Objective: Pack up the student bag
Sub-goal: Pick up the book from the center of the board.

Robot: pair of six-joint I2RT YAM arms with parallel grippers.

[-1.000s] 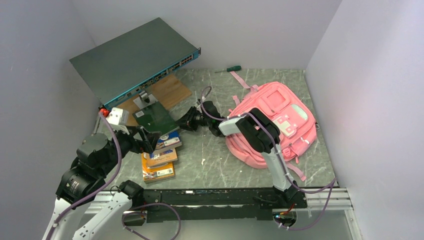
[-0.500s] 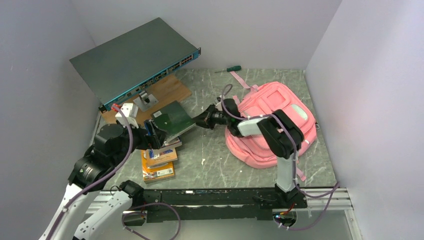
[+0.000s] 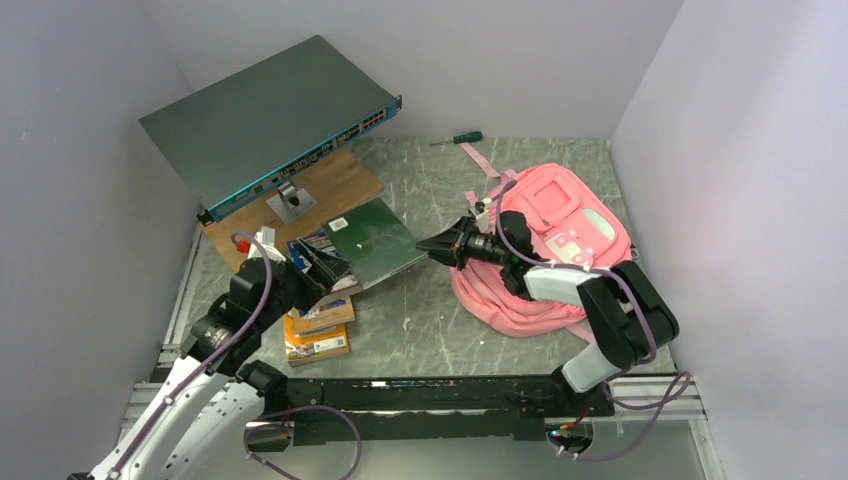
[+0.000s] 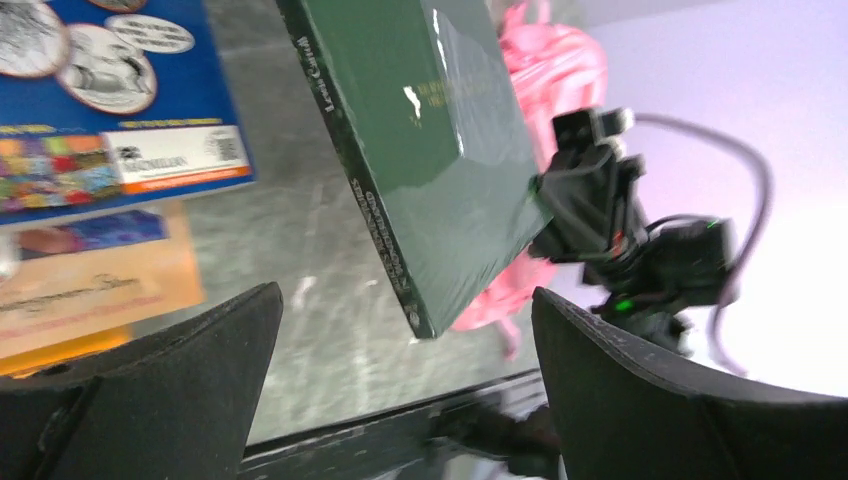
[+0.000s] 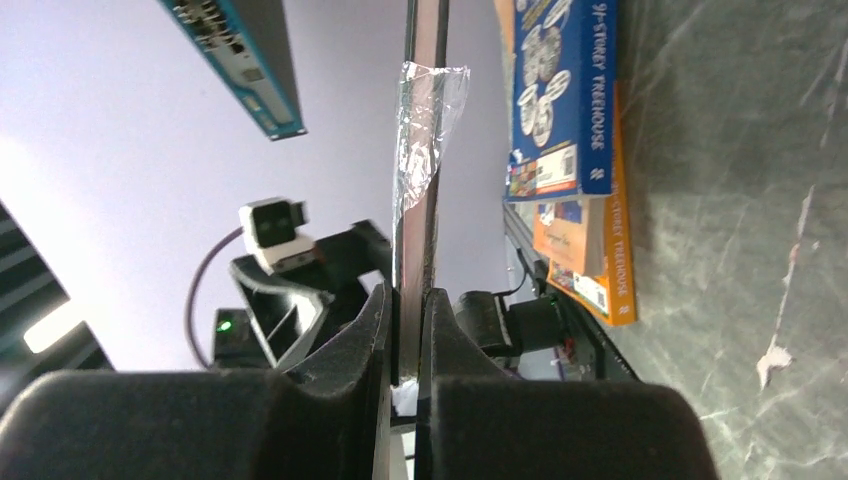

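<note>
The pink student bag (image 3: pixel 565 235) lies flat at the right of the table; part of it shows in the left wrist view (image 4: pixel 555 60). My right gripper (image 3: pixel 437 245) is shut on the right edge of a dark green book (image 3: pixel 375 240) and holds it tilted above the table, just left of the bag. In the right wrist view the pads (image 5: pixel 385 330) pinch the book's edge (image 5: pixel 420 150). My left gripper (image 3: pixel 325 263) is open and empty at the book's left end; the book (image 4: pixel 440 150) lies ahead of its fingers (image 4: pixel 690 390).
A stack of blue and orange books (image 3: pixel 320 320) lies at front left, also in the wrist views (image 4: pixel 100 100) (image 5: pixel 560 100). A network switch (image 3: pixel 270 115) leans at the back left over a wooden board (image 3: pixel 335 185) with a metal bracket (image 3: pixel 290 200). A screwdriver (image 3: pixel 465 137) lies at the back.
The green book has moved right toward the bag, carried by the right gripper. The right arm has swung out to the right. The left arm has followed and lowered.
</note>
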